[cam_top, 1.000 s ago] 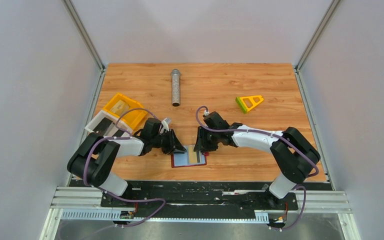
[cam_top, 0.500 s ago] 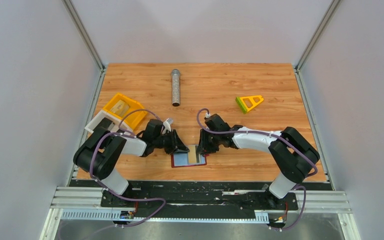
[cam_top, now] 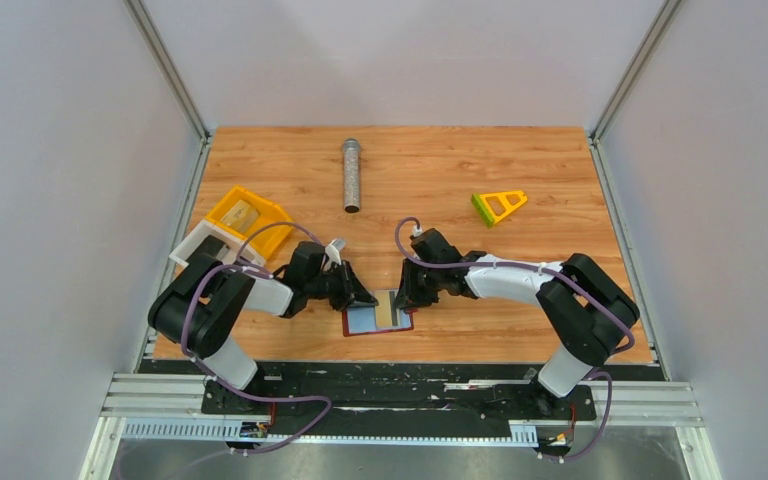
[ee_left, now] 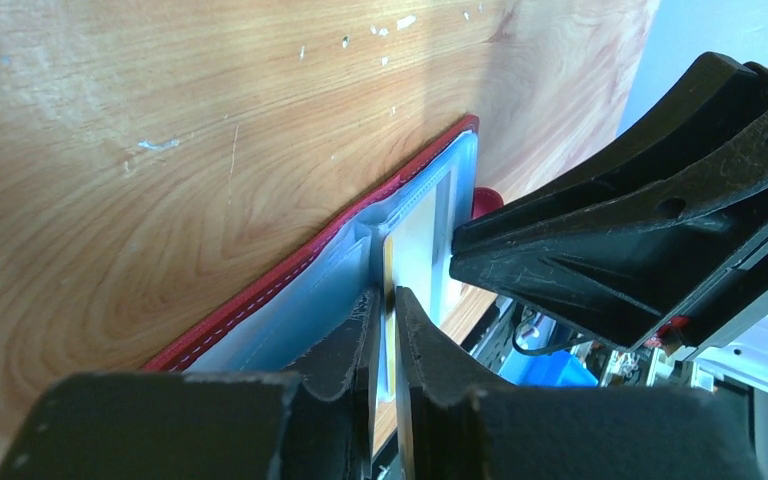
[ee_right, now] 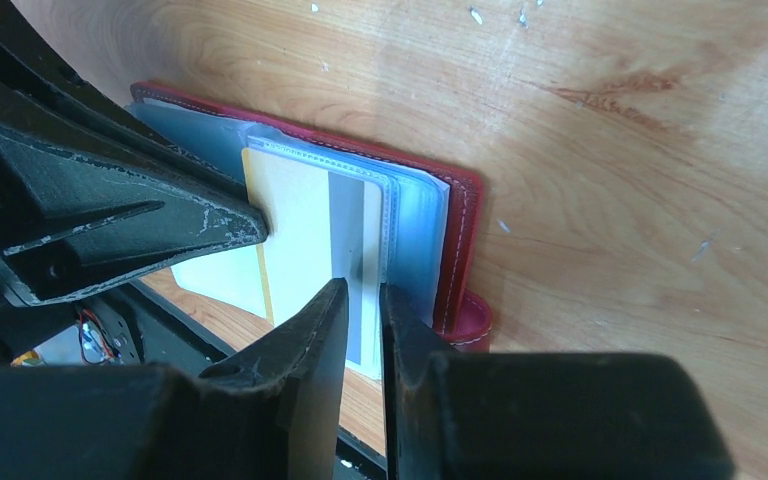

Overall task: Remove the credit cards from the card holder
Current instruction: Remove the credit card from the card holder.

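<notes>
The dark-red card holder [cam_top: 405, 322] lies open near the table's front edge, its blue-grey pockets up; it also shows in the left wrist view [ee_left: 290, 268] and the right wrist view [ee_right: 460, 240]. A tan-gold credit card [cam_top: 390, 312] with a grey stripe [ee_right: 300, 235] sticks partly out of a pocket. My left gripper [cam_top: 364, 297] is shut on that card's edge [ee_left: 388, 262]. My right gripper [cam_top: 406, 297] is shut, its tips [ee_right: 362, 296] down on the card's right edge over the holder. The dark card is hidden.
A grey metal cylinder [cam_top: 351, 175] lies at the back. A yellow-green triangular piece [cam_top: 498, 205] is at the back right. A yellow tray [cam_top: 248, 220] and a white tray [cam_top: 198, 250] sit at the left. The table's front edge is just below the holder.
The left arm has shifted slightly and its gripper has moved a little right. The tan-gold card has edged up and left in the holder. The right gripper has barely moved.
</notes>
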Tool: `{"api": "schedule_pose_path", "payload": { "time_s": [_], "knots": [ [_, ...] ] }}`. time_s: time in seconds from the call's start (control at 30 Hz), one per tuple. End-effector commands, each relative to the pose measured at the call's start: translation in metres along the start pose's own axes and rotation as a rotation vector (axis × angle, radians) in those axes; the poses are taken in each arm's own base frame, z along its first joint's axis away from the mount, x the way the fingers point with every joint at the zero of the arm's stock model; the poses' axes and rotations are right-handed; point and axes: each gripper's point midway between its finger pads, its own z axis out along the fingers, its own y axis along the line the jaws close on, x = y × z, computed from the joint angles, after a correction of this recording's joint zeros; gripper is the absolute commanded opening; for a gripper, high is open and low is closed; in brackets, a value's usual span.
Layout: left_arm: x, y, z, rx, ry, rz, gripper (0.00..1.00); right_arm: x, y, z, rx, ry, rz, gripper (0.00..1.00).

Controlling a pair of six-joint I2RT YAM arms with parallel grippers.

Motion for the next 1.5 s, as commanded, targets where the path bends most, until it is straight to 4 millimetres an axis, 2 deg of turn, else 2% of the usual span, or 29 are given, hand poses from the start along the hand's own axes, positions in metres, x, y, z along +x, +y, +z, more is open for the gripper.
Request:
{"api": "schedule_pose_path", "payload": {
  "time_s": [0.0, 0.13, 0.2, 0.23, 0.37, 0.43, 0.47, 0.5, 0.87, 0.97, 1.0, 1.03, 1.1, 1.37, 1.47],
  "knots": [
    [0.001, -0.012, -0.001, 0.048, -0.005, 0.018, 0.15, 0.003, -0.007, 0.005, 0.014, 0.004, 0.013, 0.19],
    [0.001, -0.016, -0.003, 0.059, -0.006, 0.019, 0.04, 0.003, -0.009, 0.005, 0.018, 0.005, 0.015, 0.18],
    [0.0, -0.018, -0.004, 0.065, -0.01, 0.02, 0.03, 0.004, -0.011, 0.005, 0.02, 0.006, 0.017, 0.18],
    [0.0, -0.02, -0.005, 0.07, -0.012, 0.023, 0.03, 0.004, -0.012, 0.005, 0.022, 0.006, 0.019, 0.18],
    [-0.002, -0.026, -0.006, 0.095, -0.018, 0.038, 0.16, 0.004, -0.011, 0.005, 0.019, 0.005, 0.018, 0.17],
    [-0.003, -0.029, -0.007, 0.114, -0.024, 0.039, 0.09, 0.003, -0.011, 0.004, 0.019, 0.002, 0.017, 0.17],
    [-0.001, -0.029, -0.007, 0.118, -0.021, 0.028, 0.01, 0.003, -0.011, 0.004, 0.019, 0.003, 0.017, 0.17],
    [-0.002, -0.031, -0.007, 0.131, -0.026, 0.032, 0.0, 0.003, -0.011, 0.004, 0.02, 0.003, 0.018, 0.17],
    [0.0, -0.021, -0.008, 0.105, -0.029, 0.014, 0.0, 0.004, -0.014, 0.004, 0.024, 0.003, 0.018, 0.16],
    [-0.001, -0.016, -0.009, 0.09, -0.032, 0.02, 0.1, 0.003, -0.014, 0.003, 0.023, 0.001, 0.018, 0.16],
    [-0.001, -0.015, -0.009, 0.09, -0.031, 0.02, 0.09, 0.003, -0.014, 0.003, 0.022, 0.0, 0.019, 0.16],
    [-0.001, -0.014, -0.01, 0.089, -0.032, 0.016, 0.02, 0.003, -0.014, 0.003, 0.022, 0.0, 0.019, 0.16],
    [-0.002, -0.012, -0.011, 0.092, -0.036, 0.008, 0.0, 0.002, -0.013, 0.002, 0.02, -0.003, 0.018, 0.16],
    [-0.007, -0.01, -0.018, 0.087, -0.047, 0.025, 0.0, 0.003, -0.013, 0.002, 0.02, -0.001, 0.013, 0.15],
    [-0.008, -0.011, -0.018, 0.086, -0.042, 0.043, 0.04, 0.002, -0.011, 0.002, 0.015, -0.003, 0.013, 0.15]
  ]
}}
